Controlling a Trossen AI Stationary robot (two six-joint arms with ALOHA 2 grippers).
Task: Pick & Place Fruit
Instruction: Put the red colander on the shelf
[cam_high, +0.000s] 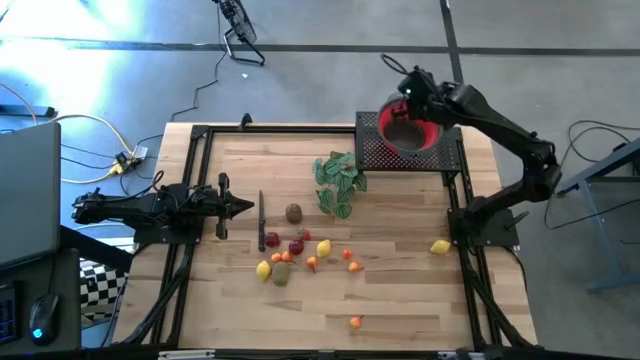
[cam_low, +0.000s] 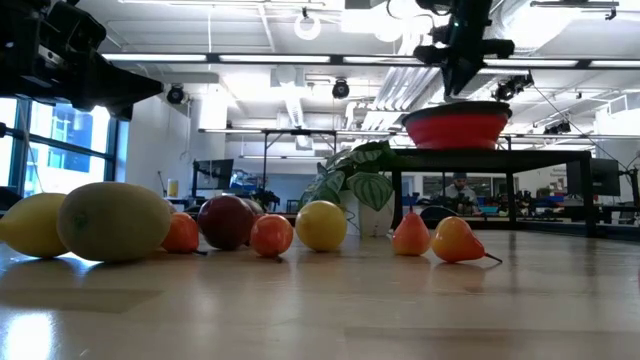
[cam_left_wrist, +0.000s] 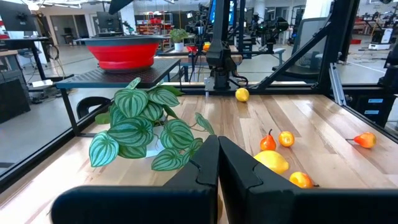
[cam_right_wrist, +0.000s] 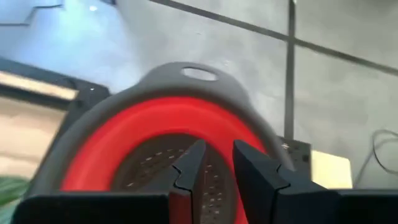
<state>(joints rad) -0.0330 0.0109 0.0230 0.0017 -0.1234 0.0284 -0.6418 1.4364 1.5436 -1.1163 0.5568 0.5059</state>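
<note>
Big yellow-green oval toy fruit (cam_low: 115, 220) nearest low camera, on wooden worktop (cam_high: 400, 300). Right hand (cam_right_wrist: 214, 163) hovers over round red bowl with grey rim (cam_high: 408, 132) on black mesh stand (cam_high: 372, 150) at far right; fingers slightly parted, nothing seen between them. Left hand (cam_left_wrist: 217, 163) closed, empty, parked at worktop's left edge. Small toy fruits (cam_high: 297, 255) scattered mid-worktop; one yellow lemon (cam_high: 440, 247) near right arm base, one orange piece (cam_high: 355, 322) near front edge. Green leafy plant sprig (cam_high: 338, 182) beside stand.

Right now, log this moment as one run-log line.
right gripper: above red bowl, nothing seen held | left gripper: shut, parked at left | fruit: scattered on table
</note>
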